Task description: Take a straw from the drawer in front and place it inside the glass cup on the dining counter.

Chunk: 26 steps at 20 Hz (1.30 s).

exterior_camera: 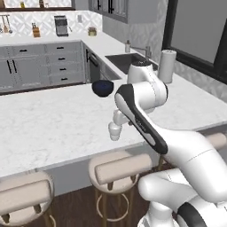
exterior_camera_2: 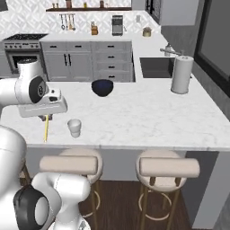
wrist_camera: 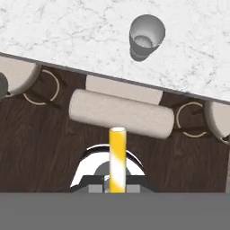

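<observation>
thin yellow straw (wrist_camera: 117,157) pinched in jaws; translucent tapered glass cup (wrist_camera: 145,36) on veined marble

The gripper (wrist_camera: 117,188) points straight down, its jaws clamped on the straw (wrist_camera: 117,157), which hangs upright below the wrist.

The broad white marble-patterned dining counter (exterior_camera_2: 148,112) carries a small translucent glass cup (exterior_camera_2: 74,127), a dark blue bowl (exterior_camera_2: 102,87) and a white paper-towel roll (exterior_camera_2: 182,74)
</observation>
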Tool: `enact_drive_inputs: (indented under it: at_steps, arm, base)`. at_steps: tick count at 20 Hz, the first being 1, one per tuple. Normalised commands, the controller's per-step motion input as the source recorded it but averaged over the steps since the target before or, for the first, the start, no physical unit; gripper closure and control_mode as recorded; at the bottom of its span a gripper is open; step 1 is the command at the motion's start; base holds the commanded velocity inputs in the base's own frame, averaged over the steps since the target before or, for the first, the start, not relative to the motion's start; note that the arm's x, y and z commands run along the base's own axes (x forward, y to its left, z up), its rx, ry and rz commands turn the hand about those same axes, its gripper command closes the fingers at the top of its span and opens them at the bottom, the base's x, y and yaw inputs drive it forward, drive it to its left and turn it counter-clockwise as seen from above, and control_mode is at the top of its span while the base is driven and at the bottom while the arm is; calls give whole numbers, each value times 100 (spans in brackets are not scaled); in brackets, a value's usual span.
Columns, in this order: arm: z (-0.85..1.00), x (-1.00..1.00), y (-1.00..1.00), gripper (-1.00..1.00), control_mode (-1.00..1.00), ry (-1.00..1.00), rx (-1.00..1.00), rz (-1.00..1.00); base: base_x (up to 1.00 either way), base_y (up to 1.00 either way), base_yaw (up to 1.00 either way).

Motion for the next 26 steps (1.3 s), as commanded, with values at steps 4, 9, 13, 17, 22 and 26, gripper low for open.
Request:
enact_drive_inputs:
  at_steps: [4, 9, 13, 17, 22, 26]
  arm:
    - [0, 0, 0, 100, 100, 0, 0, 0]
    - [36, 4, -13, 100, -100, -4, 22, 6]
    - [42, -17, -49, 100, -100, -22, 40, 36]
    - [13, -4, -47, 100, -100, -26, 42, 50]
    - [0, 4, -14, 100, -100, -17, 45, 57]
    - [0, 29, 5, 100, -100, -3, 46, 52]
  base:
    - [97, 0, -8]
    - [24, 0, 0]
    - [0, 0, 0]
    - [0, 0, 0]
    - [0, 0, 0]
    - [0, 0, 0]
